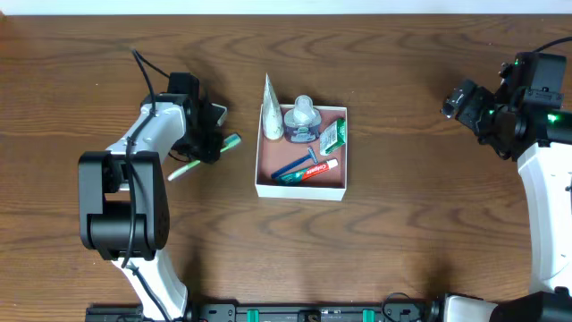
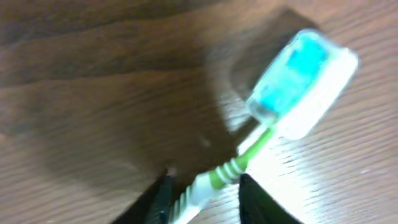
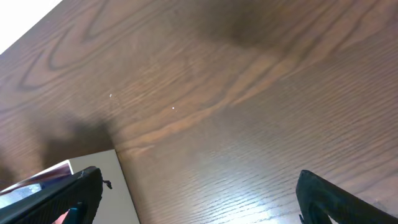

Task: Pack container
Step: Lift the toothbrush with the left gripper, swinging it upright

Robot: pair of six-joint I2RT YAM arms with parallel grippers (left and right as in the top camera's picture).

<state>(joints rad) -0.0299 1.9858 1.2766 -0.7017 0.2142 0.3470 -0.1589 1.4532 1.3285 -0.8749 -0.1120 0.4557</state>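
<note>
The container is a shallow white-walled box with a reddish-pink floor at the table's middle. It holds a white tube, a grey-white bottle, a green packet, a blue razor and a red toothpaste tube. A green-and-white toothbrush with a clear blue-tinted head cap lies left of the container. My left gripper is closing, its fingers on either side of the toothbrush handle. My right gripper is open and empty at the far right.
The brown wooden table spreads all round the container. A corner of the container's white wall shows at the lower left of the right wrist view. The arm bases stand at the front left and front right.
</note>
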